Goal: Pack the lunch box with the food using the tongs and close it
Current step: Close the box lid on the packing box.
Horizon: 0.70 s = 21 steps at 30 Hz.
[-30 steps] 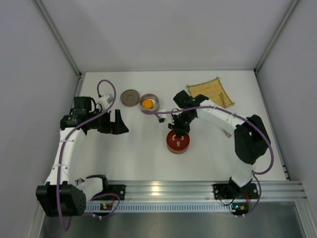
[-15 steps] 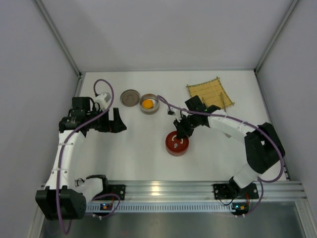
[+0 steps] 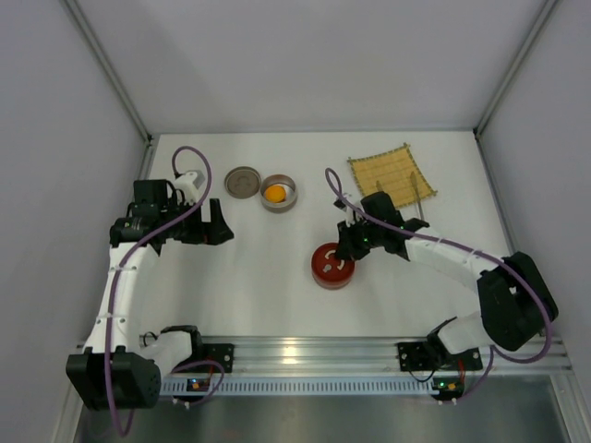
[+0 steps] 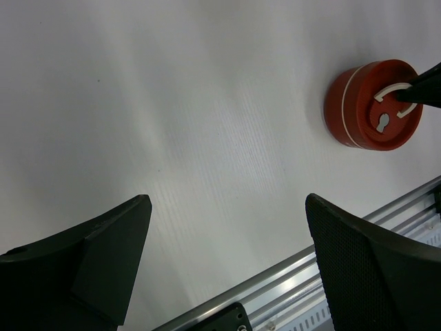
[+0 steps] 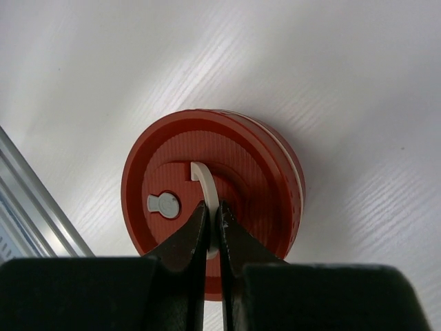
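Observation:
The round red lunch box [image 3: 332, 266] stands mid-table with a white ring handle [image 5: 207, 183] on its lid. My right gripper [image 3: 348, 251] reaches down onto it from the right, and in the right wrist view the gripper [image 5: 213, 210] is shut on that handle. A round orange piece of food [image 3: 275, 193] lies in a small metal bowl [image 3: 288, 201] at the back. The tongs [image 3: 417, 196] lie along the right side of the bamboo mat [image 3: 390, 172]. My left gripper [image 3: 222, 224] hangs open at the left, with only bare table between its fingers [image 4: 229, 207]. The box [image 4: 375, 103] shows far off in that view.
A flat round metal lid [image 3: 243, 181] lies just left of the bowl. An aluminium rail [image 3: 369, 351] runs along the near table edge. Grey walls close in the table on the left, right and back.
My right arm has swung its elbow and wrist out to the right while the gripper stayed on the red box's handle. The box has hardly shifted. The left arm is nearly still.

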Tool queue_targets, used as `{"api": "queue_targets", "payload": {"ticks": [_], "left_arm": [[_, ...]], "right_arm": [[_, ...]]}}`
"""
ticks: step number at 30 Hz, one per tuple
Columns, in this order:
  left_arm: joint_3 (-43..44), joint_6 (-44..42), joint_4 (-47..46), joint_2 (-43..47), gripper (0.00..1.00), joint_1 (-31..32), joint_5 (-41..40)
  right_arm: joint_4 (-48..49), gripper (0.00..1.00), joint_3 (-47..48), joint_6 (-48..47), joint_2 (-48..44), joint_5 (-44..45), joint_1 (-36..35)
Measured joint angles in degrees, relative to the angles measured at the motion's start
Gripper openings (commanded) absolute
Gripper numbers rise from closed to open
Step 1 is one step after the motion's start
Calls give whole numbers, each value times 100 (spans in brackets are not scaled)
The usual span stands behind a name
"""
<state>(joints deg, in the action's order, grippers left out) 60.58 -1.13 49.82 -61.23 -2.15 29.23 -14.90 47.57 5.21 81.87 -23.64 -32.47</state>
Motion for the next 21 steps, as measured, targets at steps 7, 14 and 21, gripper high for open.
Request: {"api": "queue_targets", "payload": {"ticks": [7,14,21], "left_arm": [[0,-4,-24,-4,98,0,-22],[0,-7,-26,-4,98,0,-42],[0,-7,-48,-4,98,0,-26]], "right_arm": [[-15,38,-90,192,-129,-92,79],[-160,47,-52,105,-240,-203,168],[-658,47,177,-157,-334,-260,190]]}}
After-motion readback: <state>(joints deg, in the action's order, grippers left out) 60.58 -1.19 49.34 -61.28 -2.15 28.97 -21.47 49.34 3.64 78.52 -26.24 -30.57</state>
